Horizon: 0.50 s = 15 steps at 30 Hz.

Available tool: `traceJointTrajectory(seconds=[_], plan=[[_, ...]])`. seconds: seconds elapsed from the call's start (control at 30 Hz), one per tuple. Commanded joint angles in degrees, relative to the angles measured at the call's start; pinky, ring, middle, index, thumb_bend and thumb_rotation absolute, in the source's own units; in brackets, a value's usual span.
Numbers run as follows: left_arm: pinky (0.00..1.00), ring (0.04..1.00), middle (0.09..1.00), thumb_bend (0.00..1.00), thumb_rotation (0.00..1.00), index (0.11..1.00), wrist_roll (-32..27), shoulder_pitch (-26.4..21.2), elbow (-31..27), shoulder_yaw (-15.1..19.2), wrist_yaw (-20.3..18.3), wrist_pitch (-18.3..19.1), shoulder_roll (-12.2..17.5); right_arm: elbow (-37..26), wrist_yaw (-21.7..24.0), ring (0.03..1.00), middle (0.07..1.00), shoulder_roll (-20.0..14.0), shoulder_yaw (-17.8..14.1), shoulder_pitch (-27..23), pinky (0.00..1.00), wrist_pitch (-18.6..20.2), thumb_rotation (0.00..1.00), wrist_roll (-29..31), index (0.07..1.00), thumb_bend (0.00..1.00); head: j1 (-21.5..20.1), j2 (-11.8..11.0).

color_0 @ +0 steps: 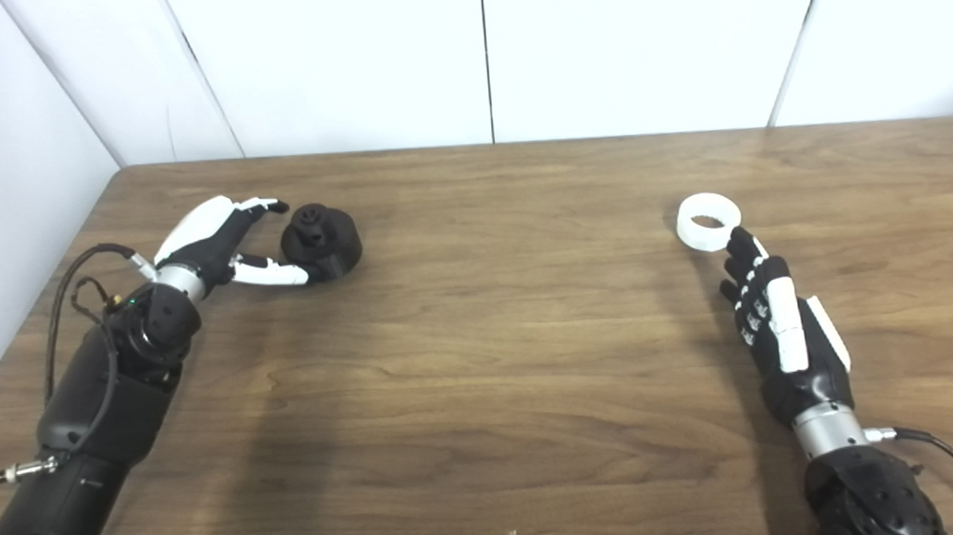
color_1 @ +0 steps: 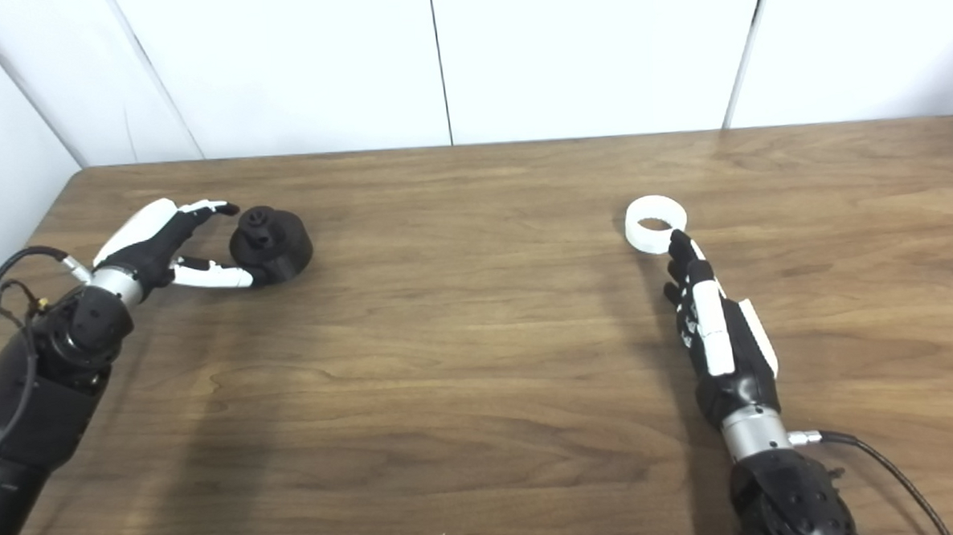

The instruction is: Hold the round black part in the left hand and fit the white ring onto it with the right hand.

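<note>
The round black part [color_0: 322,240] rests on the wooden table [color_0: 496,339] at the left, with a small knob on top. My left hand [color_0: 222,242] lies just left of it, open, its fingers spread on either side; the thumb tip reaches the part's near edge. The white ring [color_0: 708,222] lies flat at the right. My right hand [color_0: 776,319] stretches toward it, open with fingers held straight, the tips at the ring's near edge.
White wall panels [color_0: 483,58] stand behind the table's far edge and along its left side. Cables [color_0: 71,293] loop off the left forearm, and another cable [color_0: 943,448] leaves the right wrist.
</note>
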Motion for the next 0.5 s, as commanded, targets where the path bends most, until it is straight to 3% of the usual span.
traceJointTrajectory(seconds=[0.0, 0.47], plan=[[0.90, 1.000, 0.972, 0.89, 0.41, 0.871, 0.4, -3.6, 0.1, 0.5, 0.8, -1.5, 2.3, -1.8, -0.2, 1.000, 0.990, 0.3, 0.0, -0.2, 1.00, -2.0, 1.00, 0.1, 0.965, 0.64, 0.1, 0.1], [0.92, 1.000, 0.972, 0.89, 0.43, 0.873, 0.2, -3.9, 0.9, -0.7, 0.1, -2.0, 1.5, -2.2, -0.2, 1.000, 0.991, 0.1, -0.3, 0.1, 1.00, -1.9, 1.00, -0.1, 0.970, 0.65, -0.2, 0.1]])
